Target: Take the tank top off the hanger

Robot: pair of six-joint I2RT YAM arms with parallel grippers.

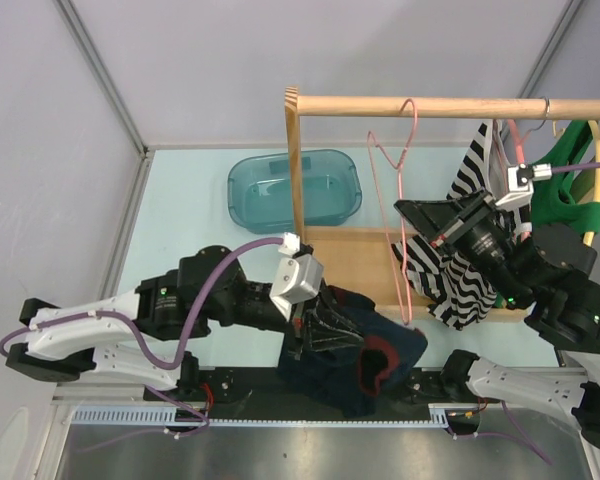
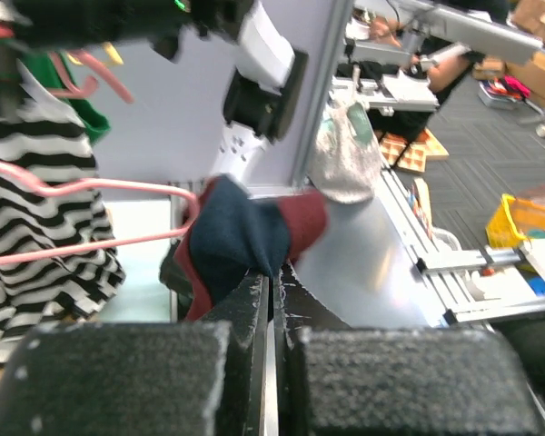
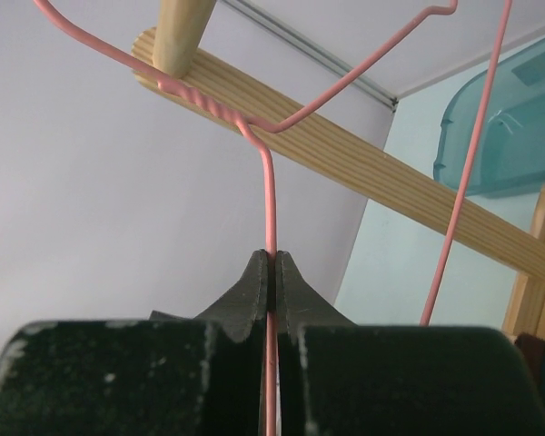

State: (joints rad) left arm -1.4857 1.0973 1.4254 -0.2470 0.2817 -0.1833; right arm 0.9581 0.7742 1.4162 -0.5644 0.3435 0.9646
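Navy with maroon trim, the tank top (image 1: 375, 355) hangs crumpled in the air above the near edge of the tabletop (image 1: 190, 215), between the two arm bases. The left end effector (image 1: 299, 338) holds the left side of the tank top. In the left wrist view its fingers are clenched together, with a bunched fold of the navy and maroon cloth pinched at their tips.

To the right and farther back, a pink wire hanger (image 1: 411, 115) hangs by its hook from the wooden rail (image 1: 450, 105) of a clothes rack. No cloth shows on its frame. Its lower end comes down just beside the far edge of the tank top; I cannot tell whether they touch. The right end effector (image 1: 408, 213) is clamped on the hanger's wire partway down, and the right wrist view shows the wire running straight between its closed fingers.

A black-and-white striped garment (image 1: 460, 290) hangs from the rail just right of the hanger, behind the right arm, and a green garment (image 1: 565, 200) hangs at the rack's far right. A teal plastic tub (image 1: 245, 190) sits on the tabletop behind the rack's upright post.
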